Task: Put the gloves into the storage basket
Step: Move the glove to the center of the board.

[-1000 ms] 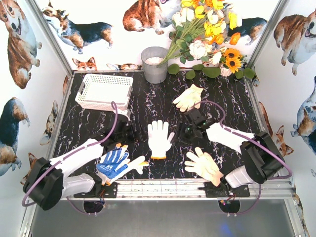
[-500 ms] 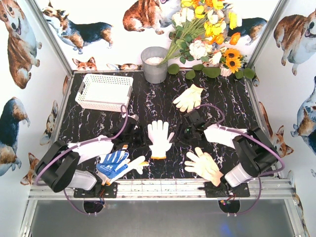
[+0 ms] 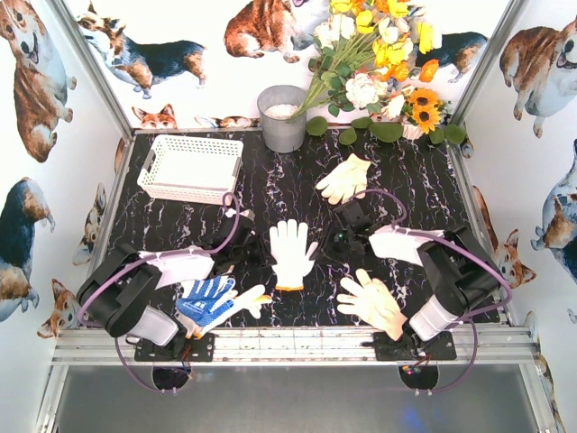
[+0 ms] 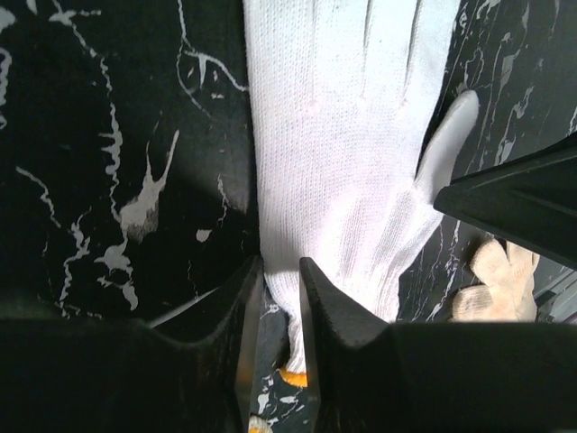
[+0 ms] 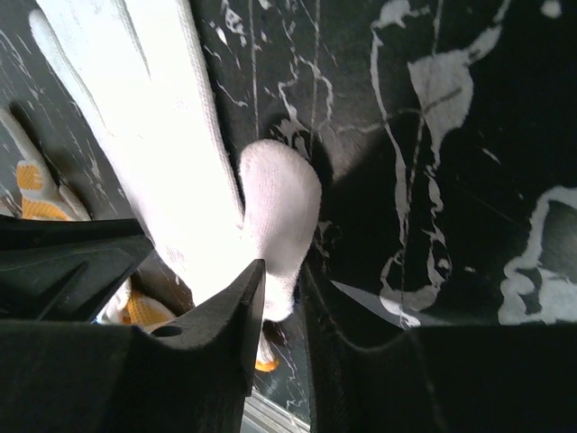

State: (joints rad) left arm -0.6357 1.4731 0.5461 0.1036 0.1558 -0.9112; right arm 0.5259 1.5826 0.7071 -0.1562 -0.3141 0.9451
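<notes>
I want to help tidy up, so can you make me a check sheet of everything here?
Surface: black marbled table.
Job's things: white basket, no glove seen inside; white glove mid-table; blue glove atop yellow glove, near left; peach glove near right; cream glove farther back.
Clutter: grey bucket, flowers at back.
Grippers: left gripper and right gripper flank white glove, jaws nearly closed, grip unclear.
Cables: purple cables loop over both arms.
Surroundings: corgi-print walls.

Bright, sharp overhead; wrist whites perhaps overexposed.
</notes>
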